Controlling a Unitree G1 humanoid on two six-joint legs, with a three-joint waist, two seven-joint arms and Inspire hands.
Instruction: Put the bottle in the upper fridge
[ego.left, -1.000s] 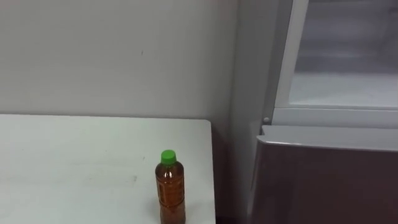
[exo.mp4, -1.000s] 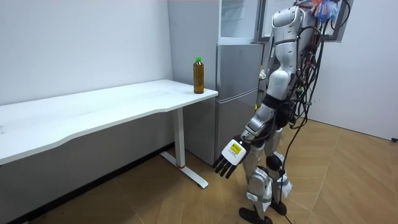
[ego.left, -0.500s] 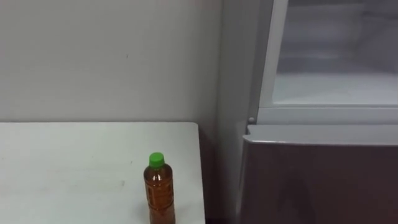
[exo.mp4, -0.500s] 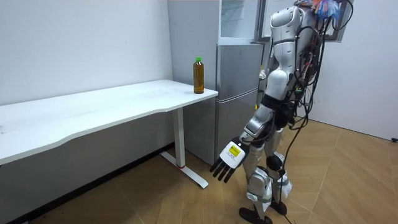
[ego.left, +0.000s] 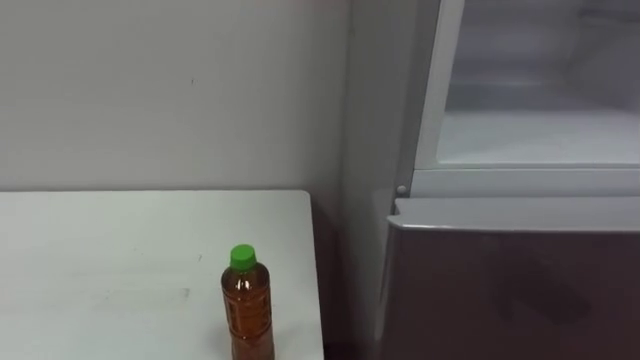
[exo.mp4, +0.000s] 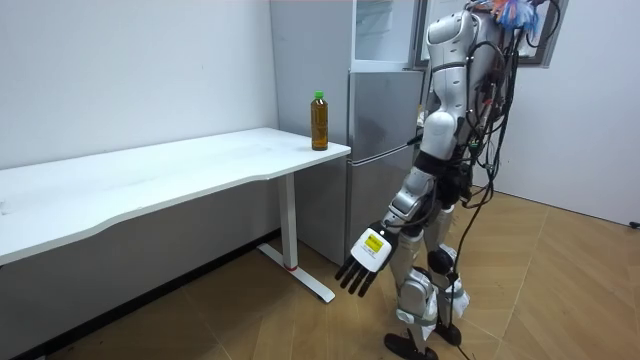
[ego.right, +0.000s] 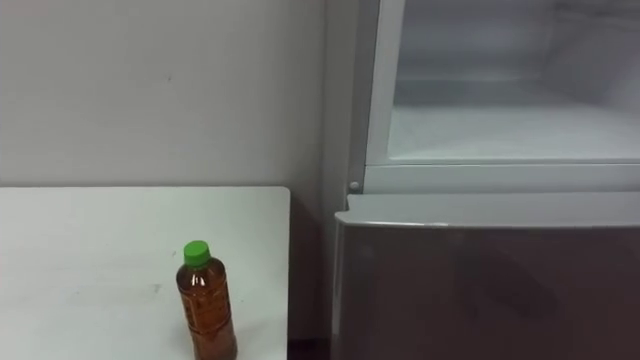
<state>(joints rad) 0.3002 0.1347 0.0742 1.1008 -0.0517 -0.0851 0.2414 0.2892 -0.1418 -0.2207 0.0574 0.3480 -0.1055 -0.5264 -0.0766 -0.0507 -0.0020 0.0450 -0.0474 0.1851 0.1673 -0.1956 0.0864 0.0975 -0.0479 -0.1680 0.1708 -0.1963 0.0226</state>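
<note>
The bottle (ego.left: 248, 315), amber with a green cap (ego.left: 241, 257), stands upright on the white tabletop (ego.left: 110, 260). It is close to the tabletop's right edge, the end next to the fridge (exo.mp4: 383, 140), and nothing touches it. A pale wall (ego.left: 150, 90) runs behind the tabletop's far edge. The fridge stands just right of the tabletop. Its upper compartment (ego.left: 540, 130) is open and shows a pale interior, and the grey lower door (ego.left: 510, 290) is shut. In the room view the robot stands upright on the wooden floor (exo.mp4: 230, 320) in front of the fridge, facing it and apart from the tabletop. Its left hand (exo.mp4: 368, 252) hangs low at its side with fingers straight and spread, pointing down and holding nothing.
</note>
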